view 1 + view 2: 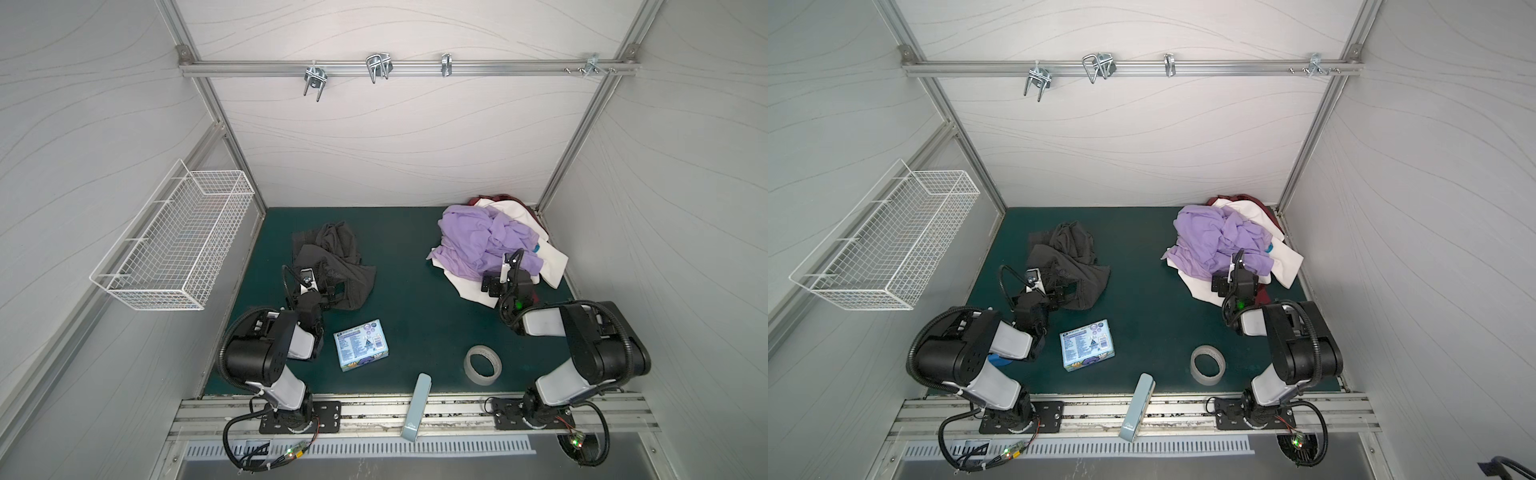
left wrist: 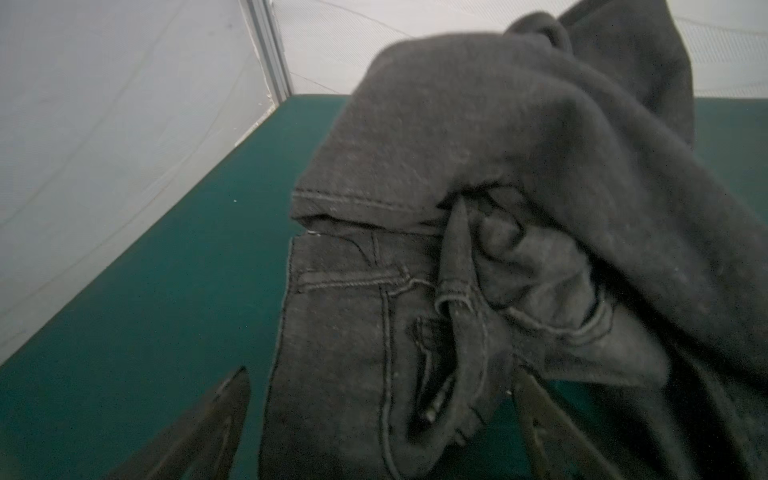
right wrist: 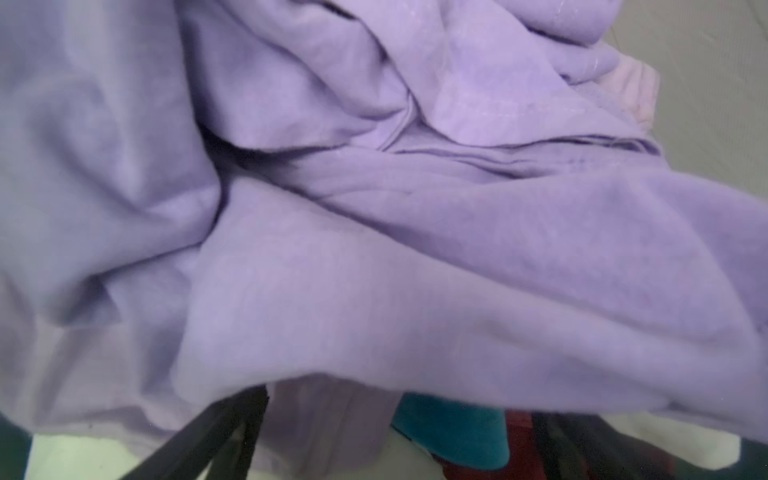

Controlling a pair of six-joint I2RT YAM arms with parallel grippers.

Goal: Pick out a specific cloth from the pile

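Observation:
The cloth (image 1: 332,262) (image 1: 1067,262), a crumpled dark charcoal garment with stitched seams, lies by itself on the left half of the green mat, apart from the pile. My left gripper (image 1: 332,293) (image 1: 1061,293) (image 2: 386,415) is open at the cloth's near edge, its fingers wide apart with a flat part of the cloth (image 2: 457,166) lying between them. The pile (image 1: 490,237) (image 1: 1221,237) of lilac, white and maroon garments sits at the back right. My right gripper (image 1: 513,259) (image 1: 1237,259) (image 3: 395,415) is open at the pile's near side, its tips under a fold of the lilac garment (image 3: 415,249).
A white wire basket (image 1: 174,245) hangs on the left wall. A light-blue box (image 1: 360,345) and a tape roll (image 1: 482,365) lie on the mat near the front. A pale-blue flat bar (image 1: 415,411) straddles the front rail. Metal hooks (image 1: 378,66) hang on the back rail.

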